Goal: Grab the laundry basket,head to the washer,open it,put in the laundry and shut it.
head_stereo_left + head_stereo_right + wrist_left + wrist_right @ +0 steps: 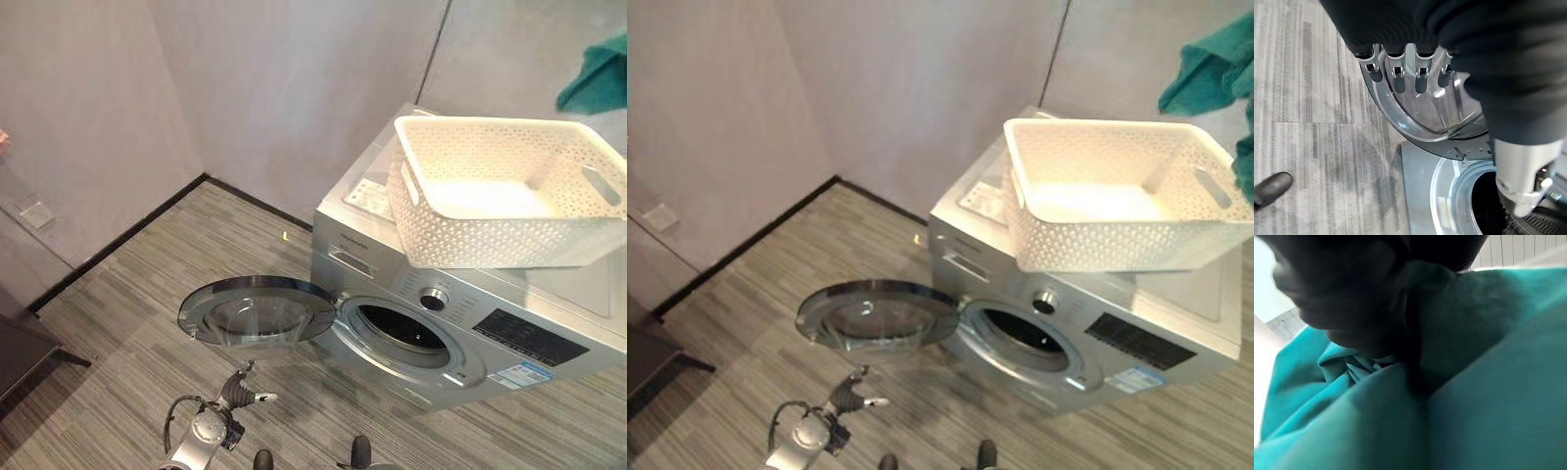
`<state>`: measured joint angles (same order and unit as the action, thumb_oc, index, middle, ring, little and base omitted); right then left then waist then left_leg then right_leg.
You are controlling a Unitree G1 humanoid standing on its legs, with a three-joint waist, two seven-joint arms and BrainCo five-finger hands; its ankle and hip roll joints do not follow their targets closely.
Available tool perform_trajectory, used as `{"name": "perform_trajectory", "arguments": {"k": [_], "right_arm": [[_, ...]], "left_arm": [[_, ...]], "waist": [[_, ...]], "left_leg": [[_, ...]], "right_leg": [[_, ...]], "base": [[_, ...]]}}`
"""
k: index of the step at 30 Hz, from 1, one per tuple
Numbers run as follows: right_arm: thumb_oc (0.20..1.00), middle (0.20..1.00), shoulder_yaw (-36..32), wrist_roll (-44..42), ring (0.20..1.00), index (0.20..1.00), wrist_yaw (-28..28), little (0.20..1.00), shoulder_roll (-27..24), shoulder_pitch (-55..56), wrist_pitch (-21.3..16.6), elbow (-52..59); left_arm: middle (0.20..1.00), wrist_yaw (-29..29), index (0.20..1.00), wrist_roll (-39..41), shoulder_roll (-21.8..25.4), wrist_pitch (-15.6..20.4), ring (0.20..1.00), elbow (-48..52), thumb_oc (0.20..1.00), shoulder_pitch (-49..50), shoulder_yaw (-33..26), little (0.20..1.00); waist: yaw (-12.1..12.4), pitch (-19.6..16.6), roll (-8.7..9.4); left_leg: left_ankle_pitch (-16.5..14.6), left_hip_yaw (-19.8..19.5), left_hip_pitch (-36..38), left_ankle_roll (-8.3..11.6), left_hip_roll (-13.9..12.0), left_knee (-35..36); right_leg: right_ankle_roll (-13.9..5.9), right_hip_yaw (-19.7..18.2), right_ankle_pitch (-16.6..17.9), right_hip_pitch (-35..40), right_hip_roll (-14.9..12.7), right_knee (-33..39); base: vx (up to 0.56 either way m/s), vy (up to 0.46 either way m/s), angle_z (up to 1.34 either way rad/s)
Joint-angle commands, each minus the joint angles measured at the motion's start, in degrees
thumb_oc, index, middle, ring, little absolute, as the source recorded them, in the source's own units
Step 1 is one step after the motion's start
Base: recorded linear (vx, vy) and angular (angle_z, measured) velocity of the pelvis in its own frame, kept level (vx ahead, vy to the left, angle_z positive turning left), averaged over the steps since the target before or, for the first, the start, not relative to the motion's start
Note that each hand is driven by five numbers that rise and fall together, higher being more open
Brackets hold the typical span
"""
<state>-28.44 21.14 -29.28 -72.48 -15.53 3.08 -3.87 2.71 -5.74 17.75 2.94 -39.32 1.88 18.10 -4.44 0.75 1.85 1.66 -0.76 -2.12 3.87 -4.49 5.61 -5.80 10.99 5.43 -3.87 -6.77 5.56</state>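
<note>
washer (460,333) door (257,311) open | basket (500,196) on top, empty | teal laundry (1205,73) bunched in right hand (1366,298), above basket | soft, light, likely to trail (gather loose folds) | left hand (1405,73) fingers straight at door

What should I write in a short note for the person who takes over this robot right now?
Left hand: open, fingers straight, by the washer door, holding nothing.
Right hand: buried in the teal cloth, held up above the basket; its grip cannot be seen.
Laundry basket: on top of the washer, looks empty.
Done: basket brought, door swung wide open.
Left: put the cloth into the drum, shut the door.
</note>
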Motion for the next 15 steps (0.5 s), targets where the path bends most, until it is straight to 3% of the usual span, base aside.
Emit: {"name": "perform_trajectory", "arguments": {"k": [1, 3, 8, 10, 15], "right_arm": [[0.2, 0.2, -7.9, 2.6, 0.2, 0.2, -1.9, 0.2, 1.3, 2.6, 0.8, 1.0], [0.2, 0.2, -13.3, 2.2, 0.2, 0.2, -0.6, 0.2, 5.0, 9.7, 0.6, 4.4], [0.2, 0.2, -18.4, 1.6, 0.2, 0.2, 1.1, 0.2, 11.0, 18.2, 0.8, 7.4], [0.2, 0.2, -22.1, 3.2, 0.2, 0.2, 2.1, 0.2, 14.5, 24.4, 2.7, 6.6], [0.2, 0.2, -25.9, 3.8, 0.2, 0.2, 4.2, 0.2, 23.3, 34.6, 4.3, 6.0]], "left_arm": [[1.0, 1.3, 1.0, -2.5, 2.2, 1.1, 1.0, -2.1, 1.0, -3.0, 1.1, 1.0], [1.0, 1.2, 1.0, -2.8, 2.4, 1.0, 1.0, -1.7, 1.0, -3.0, 1.1, 1.0], [1.0, 0.6, 1.0, -3.5, 2.8, 0.9, 1.0, -0.7, 1.0, -2.2, 0.8, 1.0], [1.0, 0.5, 1.0, -3.6, 3.1, 0.9, 1.0, -0.3, 1.0, -1.3, -1.0, 1.0], [1.0, 0.2, 1.0, -3.0, 3.3, 0.8, 1.0, 1.0, 1.0, -0.5, -2.6, 1.0]], "waist": [[0.2, -1.8, 3.74], [0.2, -1.8, 3.89], [-0.4, -1.6, 3.42], [-1.7, -1.4, 2.78], [-2.0, -1.5, 2.35]], "left_leg": [[-7.3, -0.6, 1.9, -1.03, -1.1, -0.6], [-7.4, -0.4, 2.1, -1.0, -1.2, -0.6], [-7.6, 0.4, 2.5, -1.03, -1.4, -0.6], [-7.8, 1.2, 2.7, -1.06, -1.4, -0.6], [-7.8, 1.2, 2.7, -1.11, -1.5, -0.6]], "right_leg": [[-4.33, -2.3, -5.0, 2.0, -3.8, -0.6], [-4.28, -2.6, -5.0, 1.9, -3.7, -0.6], [-4.38, -3.5, -4.8, 1.5, -3.5, -0.6], [-4.46, -4.2, -4.6, 1.2, -3.4, -0.6], [-4.43, -4.3, -4.6, 1.1, -3.5, -0.6]], "base": [[0.0, 0.0, 0.0], [0.0, -0.009, -0.02], [0.0, -0.005, -0.06], [-0.01, 0.012, -0.15], [0.0, -0.004, -0.05]]}}
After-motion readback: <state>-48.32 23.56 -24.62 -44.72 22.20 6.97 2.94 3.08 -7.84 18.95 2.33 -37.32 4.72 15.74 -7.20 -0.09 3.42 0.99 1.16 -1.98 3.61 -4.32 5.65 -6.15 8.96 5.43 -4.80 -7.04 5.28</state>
